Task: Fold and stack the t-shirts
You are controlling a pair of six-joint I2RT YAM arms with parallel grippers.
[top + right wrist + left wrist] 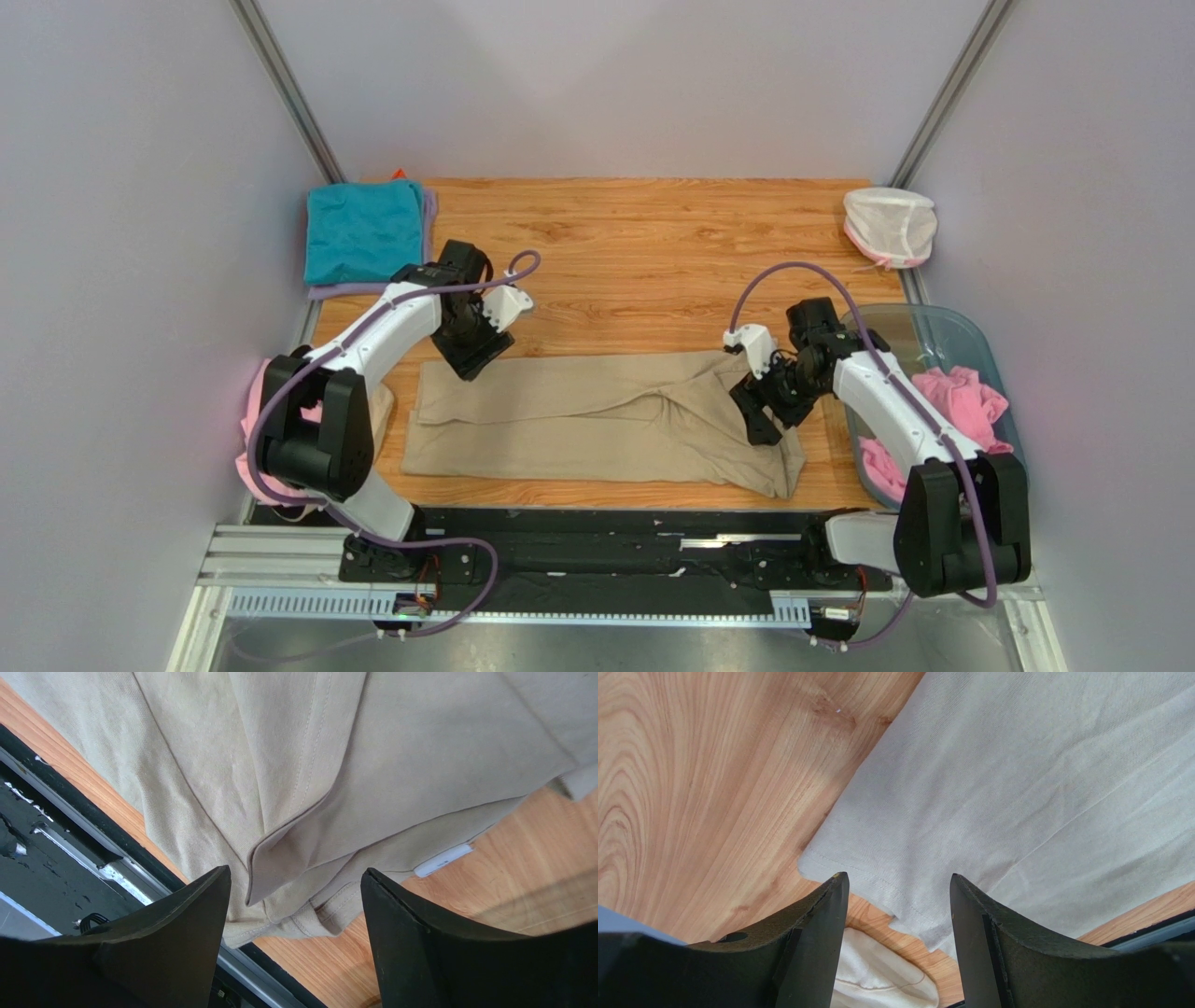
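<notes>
The tan t-shirt lies as a long band along the table's near edge, with bare wood beyond. The left gripper tilts over its far-left corner and the right gripper over its right end, both with jaws spread, gripping nothing.

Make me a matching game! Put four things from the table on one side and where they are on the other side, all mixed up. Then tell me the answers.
Things:
1. tan t-shirt
2. teal t-shirt
3. pink t-shirt
4. white net pouch

Places:
A. far right corner
B. inside the clear tub
C. spread out in the middle
D. folded, far left corner

Pairs: 1-C, 2-D, 3-B, 4-A
</notes>
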